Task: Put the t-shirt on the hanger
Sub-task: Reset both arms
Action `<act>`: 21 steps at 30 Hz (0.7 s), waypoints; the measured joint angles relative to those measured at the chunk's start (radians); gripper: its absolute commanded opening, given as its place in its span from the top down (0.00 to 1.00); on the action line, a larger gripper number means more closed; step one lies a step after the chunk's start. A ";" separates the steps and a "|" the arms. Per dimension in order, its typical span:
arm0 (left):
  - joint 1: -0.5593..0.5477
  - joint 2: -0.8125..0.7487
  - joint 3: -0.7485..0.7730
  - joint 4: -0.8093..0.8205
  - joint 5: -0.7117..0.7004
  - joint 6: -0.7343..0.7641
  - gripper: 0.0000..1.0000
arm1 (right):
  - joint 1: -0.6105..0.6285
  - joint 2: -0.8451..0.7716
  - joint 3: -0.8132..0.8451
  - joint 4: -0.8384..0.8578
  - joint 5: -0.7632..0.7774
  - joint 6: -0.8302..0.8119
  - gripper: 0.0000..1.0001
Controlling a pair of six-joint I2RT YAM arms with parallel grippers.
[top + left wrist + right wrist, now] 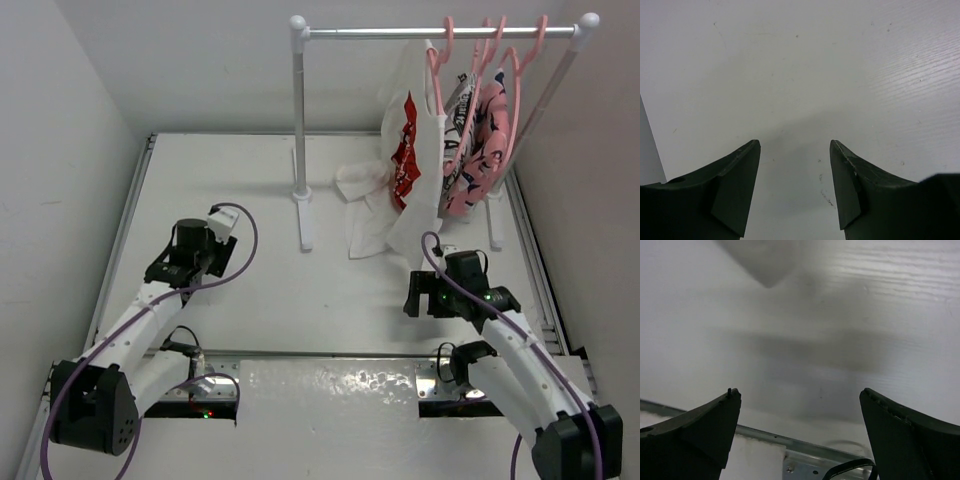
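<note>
The white t-shirt [418, 120] with its red logo patch [404, 152] hangs at the rail beside the leftmost pink hanger [436, 85]. Its lower part lies crumpled on the table [365, 205]. I cannot tell how far the hanger sits inside the shirt. My left gripper [222, 221] is open and empty over bare table, well left of the shirt; in the left wrist view [795, 142] only table shows between its fingers. My right gripper [415, 296] is open and empty, just in front of the shirt's hem; in the right wrist view [800, 392] nothing is between its fingers.
A white rack with a metal rail [430, 32] stands at the back on two posts [300, 120]. Two more pink hangers [495, 60] carry patterned garments [478, 140] at the right. A metal strip [805, 450] runs along the near table edge. A blurred pale shape [765, 260] shows in the right wrist view.
</note>
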 measured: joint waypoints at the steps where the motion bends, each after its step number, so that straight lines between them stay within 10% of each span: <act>1: 0.000 -0.003 -0.006 0.002 -0.005 0.000 0.43 | 0.000 0.021 -0.012 0.006 0.024 0.013 0.01; 4: 0.000 -0.011 -0.014 0.008 -0.018 -0.002 0.03 | 0.000 0.079 -0.042 0.066 0.068 0.050 0.01; 21: 0.006 -0.019 -0.053 0.158 -0.201 -0.142 0.00 | 0.000 -0.056 -0.188 0.249 0.195 0.109 0.01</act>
